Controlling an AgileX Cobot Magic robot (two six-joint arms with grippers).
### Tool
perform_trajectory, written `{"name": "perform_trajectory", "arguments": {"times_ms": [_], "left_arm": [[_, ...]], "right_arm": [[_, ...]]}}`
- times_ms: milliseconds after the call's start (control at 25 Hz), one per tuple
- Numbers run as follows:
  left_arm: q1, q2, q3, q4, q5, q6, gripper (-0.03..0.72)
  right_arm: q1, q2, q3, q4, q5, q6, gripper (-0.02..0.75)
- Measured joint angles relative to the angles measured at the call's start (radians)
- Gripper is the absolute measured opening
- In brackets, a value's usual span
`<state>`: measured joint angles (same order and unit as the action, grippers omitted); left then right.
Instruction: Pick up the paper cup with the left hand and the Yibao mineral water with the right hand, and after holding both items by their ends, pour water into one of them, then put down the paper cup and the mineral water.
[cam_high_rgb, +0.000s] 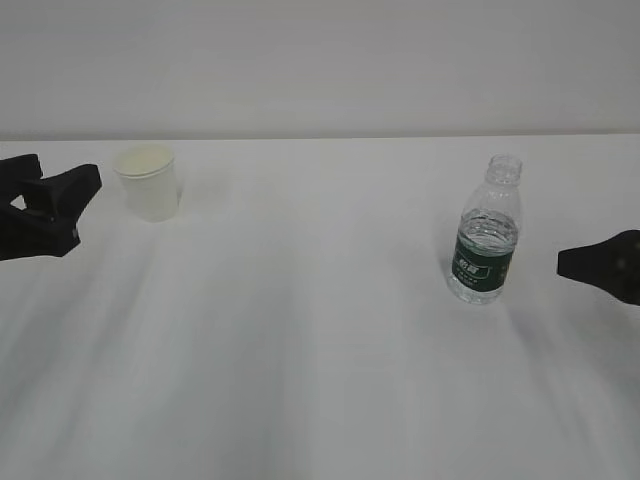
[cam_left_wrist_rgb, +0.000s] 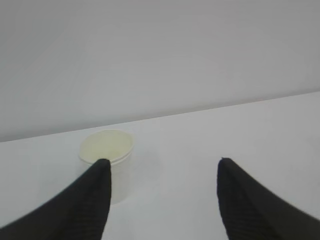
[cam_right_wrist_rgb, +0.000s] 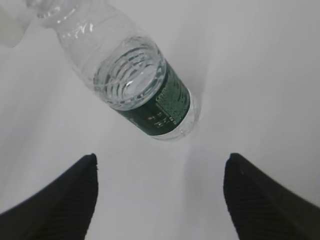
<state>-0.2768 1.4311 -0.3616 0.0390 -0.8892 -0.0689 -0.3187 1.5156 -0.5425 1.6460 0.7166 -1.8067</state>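
Note:
The paper cup (cam_high_rgb: 150, 182) is small and white and stands upright at the back left of the table. My left gripper (cam_high_rgb: 84, 206) is open just left of it, apart from it. In the left wrist view the paper cup (cam_left_wrist_rgb: 108, 145) shows its cream inside ahead of the open left gripper (cam_left_wrist_rgb: 163, 162), partly behind the left finger (cam_left_wrist_rgb: 85, 200). The Yibao mineral water (cam_high_rgb: 486, 235) stands upright and capless on the right, with a dark green label. My right gripper (cam_high_rgb: 572, 263) is to its right, not touching. From the right wrist, the Yibao mineral water (cam_right_wrist_rgb: 142, 85) is ahead of the open right gripper (cam_right_wrist_rgb: 162, 157).
The white table (cam_high_rgb: 320, 350) stretches bare between cup and bottle and toward the front. A plain pale wall (cam_high_rgb: 320, 60) rises behind the table's far edge.

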Motion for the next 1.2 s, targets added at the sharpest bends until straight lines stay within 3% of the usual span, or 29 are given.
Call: {"name": "perform_trajectory", "arguments": {"times_ms": [200,640,1040,1200], "left_arm": [[0.0,0.0,0.0,0.002,0.0,0.0,0.471],[0.0,0.0,0.0,0.002,0.0,0.0,0.464],[0.0,0.0,0.0,0.002,0.0,0.0,0.461],[0.0,0.0,0.0,0.002,-0.001,0.0,0.459]], "right_arm": [[0.0,0.0,-0.033,-0.168,-0.084,0.217,0.592],[0.006,-0.14,-0.061,-0.414,-0.341,0.463,0.592],[0.095,-0.249,-0.061,-0.556,-0.632,0.676,0.592],[0.155,-0.269,-0.061,-0.716,-0.757,0.893,0.592]]}}
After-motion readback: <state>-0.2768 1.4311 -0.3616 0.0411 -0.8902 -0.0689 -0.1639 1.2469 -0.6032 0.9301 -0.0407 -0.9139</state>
